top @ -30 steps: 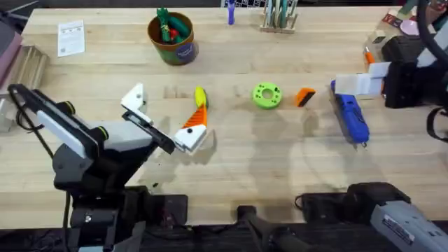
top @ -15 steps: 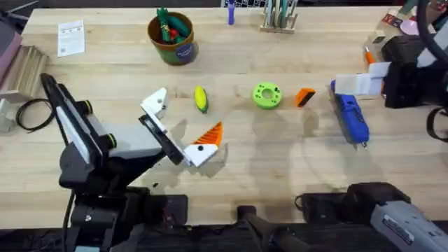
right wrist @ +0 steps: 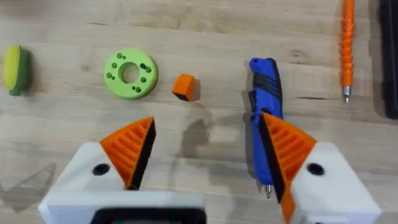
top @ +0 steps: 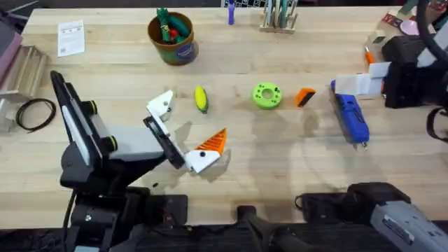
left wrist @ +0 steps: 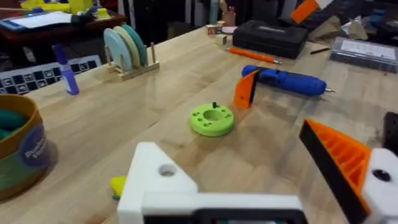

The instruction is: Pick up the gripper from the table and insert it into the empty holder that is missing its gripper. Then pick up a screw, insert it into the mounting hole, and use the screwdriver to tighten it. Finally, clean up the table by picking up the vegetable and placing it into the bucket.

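One loose orange gripper finger (top: 304,96) lies on the table at about 2 o'clock from the left gripper (top: 183,130), whose jaws stand spread, the bare white holder (top: 161,105) empty; the right gripper (right wrist: 208,149), open and ungrasping, hangs nearer.

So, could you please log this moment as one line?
left hand open, holder empty | right hand open | orange finger on table | screwdriver lying on table | corn outside bucket
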Action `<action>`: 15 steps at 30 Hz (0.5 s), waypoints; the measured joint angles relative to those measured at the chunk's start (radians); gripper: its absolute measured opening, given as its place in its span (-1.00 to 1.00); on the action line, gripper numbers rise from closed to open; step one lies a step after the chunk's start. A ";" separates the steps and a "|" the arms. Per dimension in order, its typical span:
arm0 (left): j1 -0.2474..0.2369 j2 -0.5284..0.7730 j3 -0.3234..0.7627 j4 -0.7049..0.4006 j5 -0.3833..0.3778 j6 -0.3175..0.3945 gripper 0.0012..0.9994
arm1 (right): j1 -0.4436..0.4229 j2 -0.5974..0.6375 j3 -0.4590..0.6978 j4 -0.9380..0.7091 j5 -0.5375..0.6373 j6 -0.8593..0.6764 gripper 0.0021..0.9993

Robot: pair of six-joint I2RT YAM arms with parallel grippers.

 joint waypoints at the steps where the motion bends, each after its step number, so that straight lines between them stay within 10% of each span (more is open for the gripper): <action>1: 0.000 0.000 0.000 -0.001 0.007 -0.001 0.97 | 0.000 0.000 0.000 0.000 0.000 0.000 0.98; 15: 0.000 0.000 0.000 -0.005 0.042 -0.005 0.97 | 0.000 0.000 0.000 0.000 0.000 0.000 0.98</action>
